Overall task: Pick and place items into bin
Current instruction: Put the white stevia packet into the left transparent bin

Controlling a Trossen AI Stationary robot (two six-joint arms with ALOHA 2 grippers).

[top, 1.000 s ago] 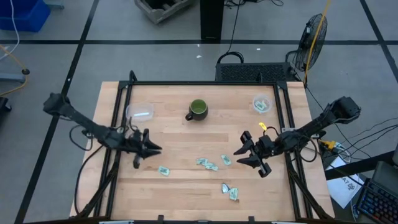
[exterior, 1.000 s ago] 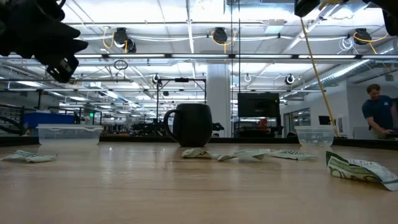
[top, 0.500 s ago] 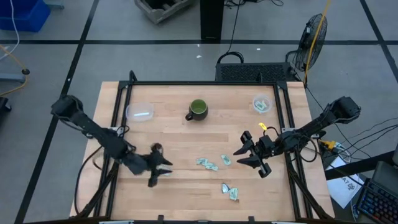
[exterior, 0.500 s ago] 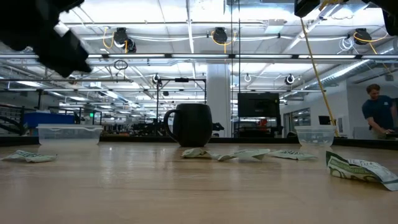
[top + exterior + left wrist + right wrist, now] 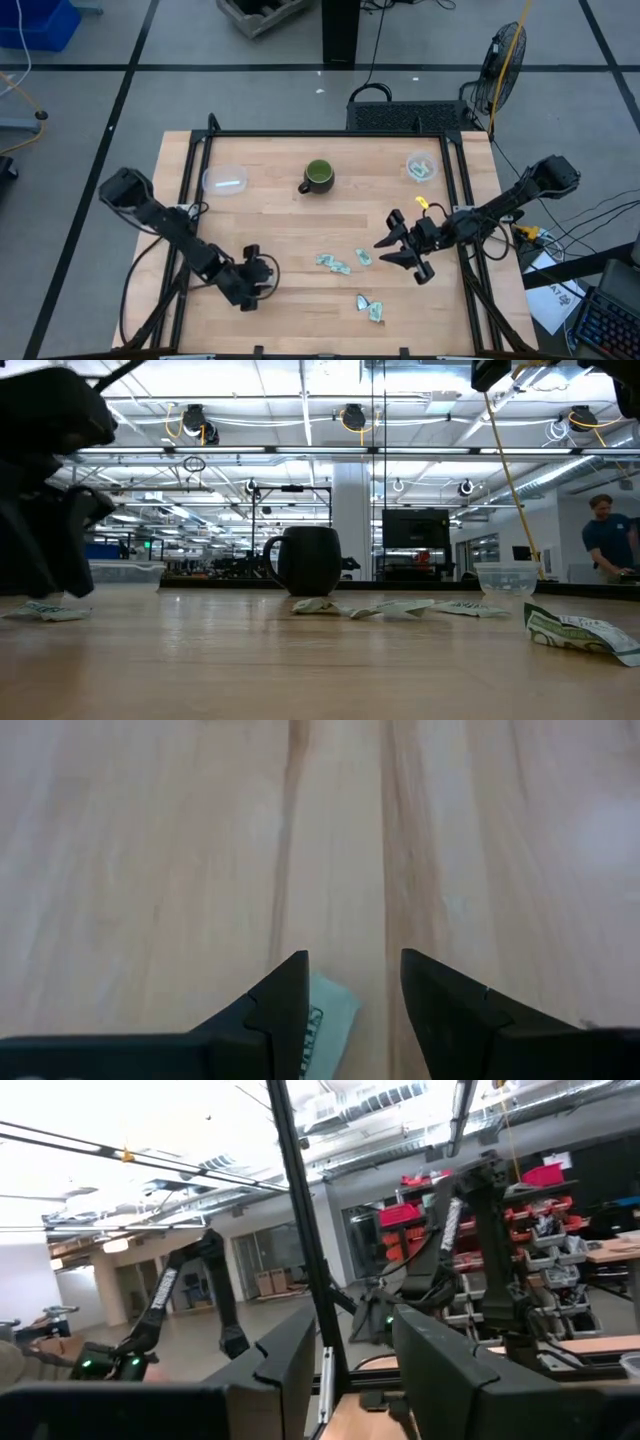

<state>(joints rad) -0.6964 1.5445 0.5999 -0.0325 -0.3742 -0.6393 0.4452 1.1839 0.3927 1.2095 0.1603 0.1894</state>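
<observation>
Small pale green and white packets lie flat on the wooden table: a cluster [image 5: 335, 263], one [image 5: 363, 257] beside it, and a pair [image 5: 370, 308] nearer the near edge. My left gripper [image 5: 262, 278] is open and low over another packet [image 5: 328, 1018], which lies on the table between its two fingers; in the low view the packet [image 5: 45, 610] shows under the gripper [image 5: 50, 560]. My right gripper [image 5: 402, 250] hangs open above the table, right of the cluster. A clear bin [image 5: 421, 167] holding packets stands at the far right.
A black mug [image 5: 318, 176] stands at the far middle of the table. A second clear bin [image 5: 225, 180] sits at the far left. A dark frame rail [image 5: 190, 180] runs along the table's sides. A person [image 5: 608, 540] stands in the room beyond.
My left gripper has moved toward the near edge and slightly right, and has come down from high above the table to just over the lone left packet, tipping to point downward. The packets and my right arm have kept still.
</observation>
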